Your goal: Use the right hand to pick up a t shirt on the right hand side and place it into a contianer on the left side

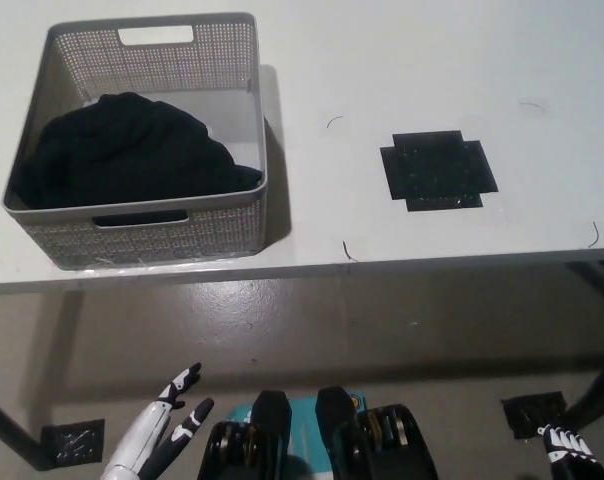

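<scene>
Tee [132,150] in grey basket [252,120] on white table [402,60], L hand [157,435] released, R hand [570,452] state unclear.

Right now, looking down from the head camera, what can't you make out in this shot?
- Black right hand: cut off by the bottom right corner; fingers unreadable.
- Black t shirt: bunched in the grey perforated plastic basket; its underside and the basket floor are hidden.
- White left hand: wrist cut off by the bottom edge.
</scene>
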You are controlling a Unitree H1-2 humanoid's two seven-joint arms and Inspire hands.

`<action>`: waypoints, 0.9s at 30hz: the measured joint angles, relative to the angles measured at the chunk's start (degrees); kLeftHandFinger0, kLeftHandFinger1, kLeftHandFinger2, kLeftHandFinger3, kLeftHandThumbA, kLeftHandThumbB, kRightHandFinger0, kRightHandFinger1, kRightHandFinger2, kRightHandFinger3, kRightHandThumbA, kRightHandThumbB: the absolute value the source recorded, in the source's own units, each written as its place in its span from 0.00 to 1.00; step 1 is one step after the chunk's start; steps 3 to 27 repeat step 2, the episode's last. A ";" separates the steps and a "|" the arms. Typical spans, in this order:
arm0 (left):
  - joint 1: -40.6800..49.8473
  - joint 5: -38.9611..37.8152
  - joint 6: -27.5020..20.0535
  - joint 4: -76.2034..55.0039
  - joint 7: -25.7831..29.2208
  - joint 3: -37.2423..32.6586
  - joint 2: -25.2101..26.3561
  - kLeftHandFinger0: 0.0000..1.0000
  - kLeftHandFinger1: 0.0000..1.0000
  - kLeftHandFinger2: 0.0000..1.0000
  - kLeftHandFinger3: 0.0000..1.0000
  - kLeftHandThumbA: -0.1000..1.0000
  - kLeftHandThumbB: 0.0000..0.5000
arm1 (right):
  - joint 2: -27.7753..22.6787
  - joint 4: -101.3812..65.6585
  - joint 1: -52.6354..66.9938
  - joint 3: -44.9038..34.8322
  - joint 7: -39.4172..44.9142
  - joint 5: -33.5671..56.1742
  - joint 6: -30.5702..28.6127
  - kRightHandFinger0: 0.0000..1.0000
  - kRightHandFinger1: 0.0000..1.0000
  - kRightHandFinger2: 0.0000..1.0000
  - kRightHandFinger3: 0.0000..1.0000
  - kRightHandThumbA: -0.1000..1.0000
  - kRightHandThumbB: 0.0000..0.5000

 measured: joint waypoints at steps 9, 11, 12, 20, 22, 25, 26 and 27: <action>0.02 -0.04 -0.03 0.01 0.06 0.00 -0.01 0.92 0.98 1.00 1.00 1.00 0.65 | 0.06 -0.06 0.01 0.06 0.44 2.01 -0.19 1.00 1.00 1.00 1.00 1.00 0.43; 0.02 -0.04 -0.03 0.01 0.06 0.00 -0.01 0.92 0.98 1.00 1.00 1.00 0.65 | 0.06 -0.06 0.01 0.06 0.44 2.01 -0.19 1.00 1.00 1.00 1.00 1.00 0.43; 0.02 -0.04 -0.03 0.01 0.06 0.00 -0.01 0.92 0.98 1.00 1.00 1.00 0.65 | 0.06 -0.06 0.01 0.06 0.44 2.01 -0.19 1.00 1.00 1.00 1.00 1.00 0.43; 0.02 -0.04 -0.03 0.01 0.06 0.00 -0.01 0.92 0.98 1.00 1.00 1.00 0.65 | 0.06 -0.06 0.01 0.06 0.44 2.01 -0.19 1.00 1.00 1.00 1.00 1.00 0.43; 0.02 -0.04 -0.03 0.01 0.06 0.00 -0.01 0.92 0.98 1.00 1.00 1.00 0.65 | 0.06 -0.06 0.01 0.06 0.44 2.01 -0.19 1.00 1.00 1.00 1.00 1.00 0.43; 0.02 -0.04 -0.03 0.01 0.06 0.00 -0.01 0.92 0.98 1.00 1.00 1.00 0.65 | 0.06 -0.06 0.01 0.06 0.44 2.01 -0.19 1.00 1.00 1.00 1.00 1.00 0.43; 0.02 -0.04 -0.03 0.01 0.06 0.00 -0.01 0.92 0.98 1.00 1.00 1.00 0.65 | 0.06 -0.06 0.01 0.06 0.44 2.01 -0.19 1.00 1.00 1.00 1.00 1.00 0.43; 0.02 -0.04 -0.03 0.01 0.06 0.00 -0.01 0.92 0.98 1.00 1.00 1.00 0.65 | 0.06 -0.06 0.01 0.06 0.44 2.01 -0.19 1.00 1.00 1.00 1.00 1.00 0.43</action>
